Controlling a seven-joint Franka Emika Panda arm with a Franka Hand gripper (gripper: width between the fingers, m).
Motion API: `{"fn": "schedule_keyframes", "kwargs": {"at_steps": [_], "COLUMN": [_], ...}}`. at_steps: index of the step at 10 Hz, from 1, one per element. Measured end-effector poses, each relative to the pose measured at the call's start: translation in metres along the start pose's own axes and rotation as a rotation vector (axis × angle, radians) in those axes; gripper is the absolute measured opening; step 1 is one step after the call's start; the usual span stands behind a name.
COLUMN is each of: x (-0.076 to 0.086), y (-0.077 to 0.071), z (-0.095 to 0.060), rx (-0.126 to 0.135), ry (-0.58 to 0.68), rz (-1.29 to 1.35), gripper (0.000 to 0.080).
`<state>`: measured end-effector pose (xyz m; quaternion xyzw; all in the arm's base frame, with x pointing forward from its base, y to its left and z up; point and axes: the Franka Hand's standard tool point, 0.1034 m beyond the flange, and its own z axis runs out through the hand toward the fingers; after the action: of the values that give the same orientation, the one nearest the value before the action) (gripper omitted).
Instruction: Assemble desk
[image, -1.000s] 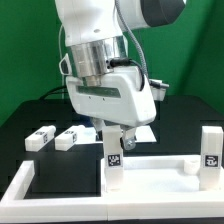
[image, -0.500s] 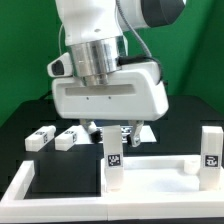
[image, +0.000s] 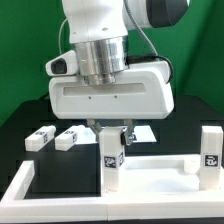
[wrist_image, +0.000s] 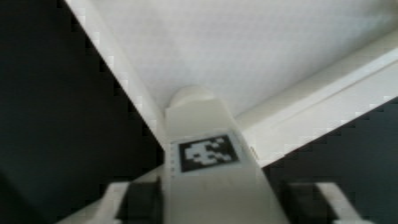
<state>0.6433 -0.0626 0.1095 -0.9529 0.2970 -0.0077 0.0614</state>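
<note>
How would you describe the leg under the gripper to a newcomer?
Follow the white arm down to its gripper. Directly beneath stands the leg, upright at a corner of the tabletop panel. The flat legs lie on the exterior view's left, and the other upright leg stands alone at its right.

The white arm (image: 100, 25) comes straight down from above, its broad wrist (image: 110, 95) held level. The claw (image: 114, 133) points downward, fingers (wrist_image: 128, 203) partly apart; whether they grip, I can't tell.
</note>
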Motion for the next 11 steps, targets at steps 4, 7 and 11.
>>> {"fn": "schedule_keyframes", "kwargs": {"at_steps": [4,7,11], "x": [-0.002,-0.006,0.0], "y": [-0.006,-0.012,-0.014], "z": [-0.003,-0.003,-0.004], "rx": [-0.006,-0.001,0.039], "ry": [-0.011,-0.074,-0.086], "rz": [0.449,0.936,1.094], "gripper": [0.0294,0.0293,0.0293]}}
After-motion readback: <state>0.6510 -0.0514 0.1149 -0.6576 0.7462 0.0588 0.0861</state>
